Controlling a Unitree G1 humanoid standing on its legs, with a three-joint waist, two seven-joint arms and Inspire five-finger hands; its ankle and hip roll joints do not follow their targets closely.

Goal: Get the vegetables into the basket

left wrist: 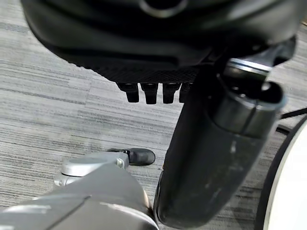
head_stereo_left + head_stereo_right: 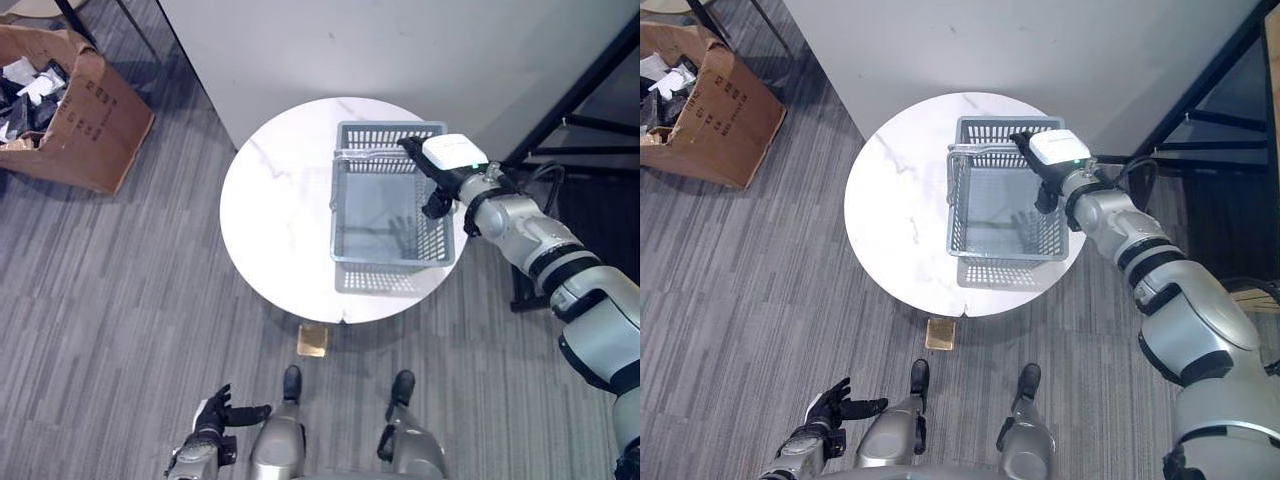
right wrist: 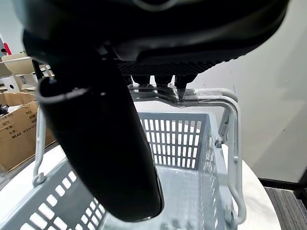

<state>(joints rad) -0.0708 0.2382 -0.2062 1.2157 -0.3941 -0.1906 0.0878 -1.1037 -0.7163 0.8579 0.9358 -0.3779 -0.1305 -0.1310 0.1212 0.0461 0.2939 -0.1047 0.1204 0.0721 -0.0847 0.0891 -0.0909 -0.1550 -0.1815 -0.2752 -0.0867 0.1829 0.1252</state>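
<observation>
Right hand [image 2: 447, 166] reaches over the far right rim of the grey basket [image 2: 388, 250]; fingertips sit at the raised handle [image 3: 211, 98], seemingly hooked on it, though the palm hides the grip, so cannot tell. Basket stands on the round white table [image 2: 275, 215], interior bare. Left hand [image 2: 215, 412] out beside the legs, above table height, fingers spread. Cardboard box [image 2: 85, 115] far left, cut off.

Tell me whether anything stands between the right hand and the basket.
Nothing visible does: the right hand is already at the grey basket, its fingers touching the raised handle. The basket looks empty.
</observation>
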